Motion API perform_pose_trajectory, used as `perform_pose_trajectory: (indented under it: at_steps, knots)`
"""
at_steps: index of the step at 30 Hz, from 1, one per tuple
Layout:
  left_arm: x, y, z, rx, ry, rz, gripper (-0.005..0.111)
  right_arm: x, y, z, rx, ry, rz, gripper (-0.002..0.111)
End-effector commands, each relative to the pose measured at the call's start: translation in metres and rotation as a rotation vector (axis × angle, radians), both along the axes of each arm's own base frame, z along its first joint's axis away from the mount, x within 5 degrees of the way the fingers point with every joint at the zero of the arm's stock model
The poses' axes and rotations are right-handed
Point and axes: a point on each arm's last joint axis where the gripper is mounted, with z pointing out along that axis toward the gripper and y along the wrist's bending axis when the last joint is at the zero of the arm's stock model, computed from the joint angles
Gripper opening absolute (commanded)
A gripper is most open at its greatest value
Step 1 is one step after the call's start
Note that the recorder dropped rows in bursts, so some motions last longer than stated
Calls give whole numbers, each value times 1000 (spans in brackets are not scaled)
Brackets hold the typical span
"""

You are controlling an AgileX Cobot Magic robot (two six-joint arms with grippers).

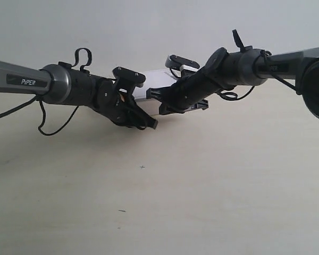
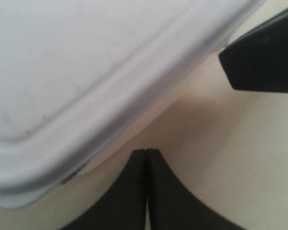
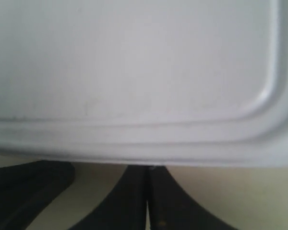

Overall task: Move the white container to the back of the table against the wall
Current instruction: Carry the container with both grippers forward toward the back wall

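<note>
The white container (image 1: 158, 81) stands at the back of the table (image 1: 212, 186), close to the wall (image 1: 149, 26), and both arms partly cover it. The gripper (image 1: 150, 124) of the arm at the exterior view's left hangs low in front of it. The gripper (image 1: 164, 109) of the arm at the exterior view's right is at its front face. In the left wrist view my left gripper (image 2: 146, 151) is shut and empty, just off a corner of the rimmed lid (image 2: 77, 62). My right gripper (image 3: 148, 167) is shut, its tips at the lid's (image 3: 134, 62) long edge.
The other arm's black finger shows in each wrist view (image 2: 264, 57) (image 3: 29, 189), so the two grippers are close together. Loose cables (image 1: 58, 127) hang from both arms. Small dark specks (image 1: 142, 167) mark the tabletop in front.
</note>
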Motion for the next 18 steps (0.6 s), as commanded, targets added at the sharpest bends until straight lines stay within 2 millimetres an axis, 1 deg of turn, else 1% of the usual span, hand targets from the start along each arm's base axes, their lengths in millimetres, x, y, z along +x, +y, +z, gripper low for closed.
perform_pose_trajectory:
  at_steps: [1,5,8,12,16,18]
  knots:
    - [14,8,0,-3,-35,18,0,7,-2,4,2,-32,-16,0]
    - [27,12,1,-9,-59,32,0,10,-5,6,-32,-74,-14,0]
    - [32,13,4,-11,-76,32,0,13,-7,7,-31,-91,-31,0]
    - [34,12,3,-4,-84,21,0,18,-12,11,-28,-111,-52,0]
    - [35,12,3,-5,-90,20,0,23,-12,16,-19,-134,-53,0]
    - [35,12,4,-7,-97,20,0,26,-10,16,-9,-124,-48,0]
